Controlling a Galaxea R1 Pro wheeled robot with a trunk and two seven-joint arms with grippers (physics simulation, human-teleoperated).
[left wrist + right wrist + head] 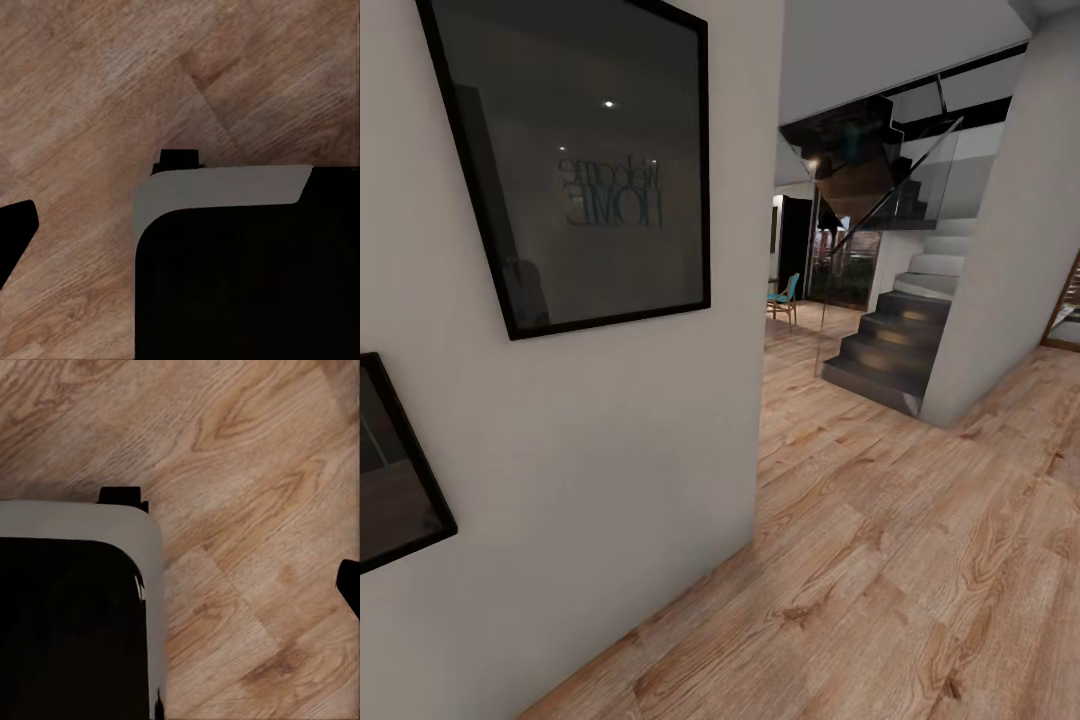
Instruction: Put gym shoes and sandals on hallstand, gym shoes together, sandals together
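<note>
The corridor floor (920,560) runs bare past the framed mirror (575,160) toward the stairs (890,350), no shoes to steer either claw, whose spread I cannot tell.

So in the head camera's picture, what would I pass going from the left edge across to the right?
Small dark framed picture → large framed picture with mirrored "Welcome Home" lettering → white wall corner → teal chair → dark staircase → white pillar, all above the wood-plank floor.
</note>
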